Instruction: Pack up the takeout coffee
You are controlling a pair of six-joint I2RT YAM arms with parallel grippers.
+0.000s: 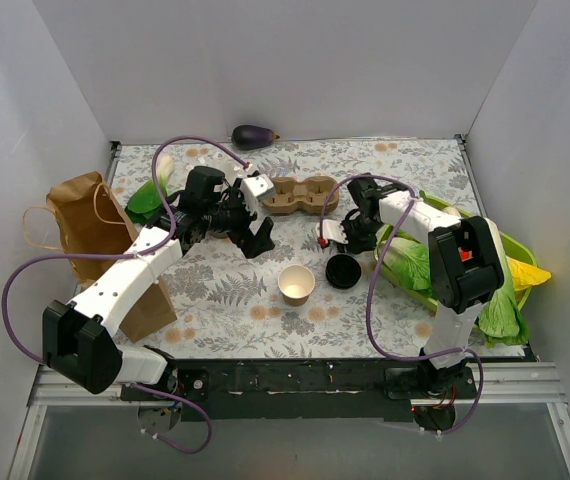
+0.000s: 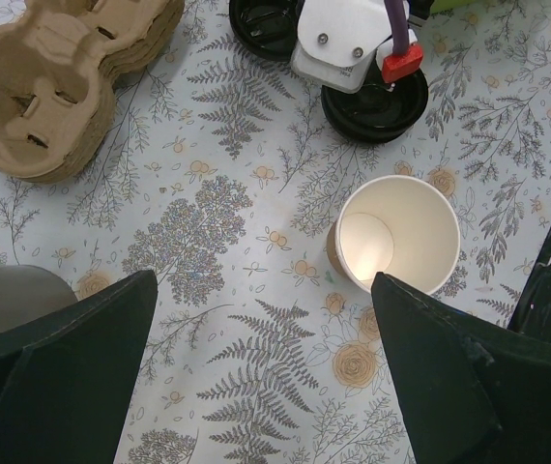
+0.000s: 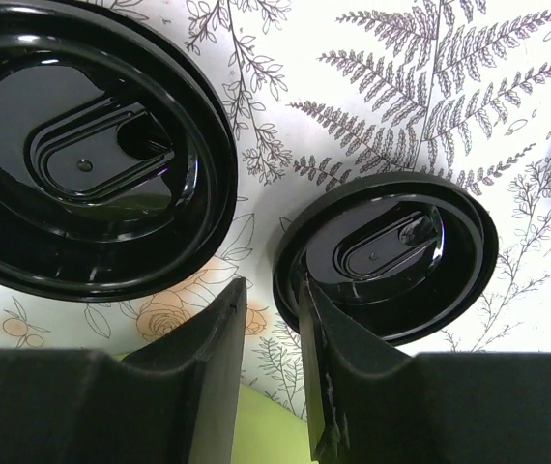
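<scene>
Lid step, I judge: your L gripper [image 2: 264, 290] released, takeout coffee [image 2: 396, 237] just ahead. R gripper [image 3: 274, 290] at lid [image 3: 387, 256] rim, grasp can't tell. Next: centre lid.

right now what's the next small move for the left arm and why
Probably slide the left end effector sideways toward the paper cup until it sits midway between the open fingers. The cup stands upright and ungripped on the table, but off toward one finger, so lowering from here would likely hit its rim.

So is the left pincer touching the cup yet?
Apart. The top view shows bare cloth between the left pincer and the cup.
</scene>
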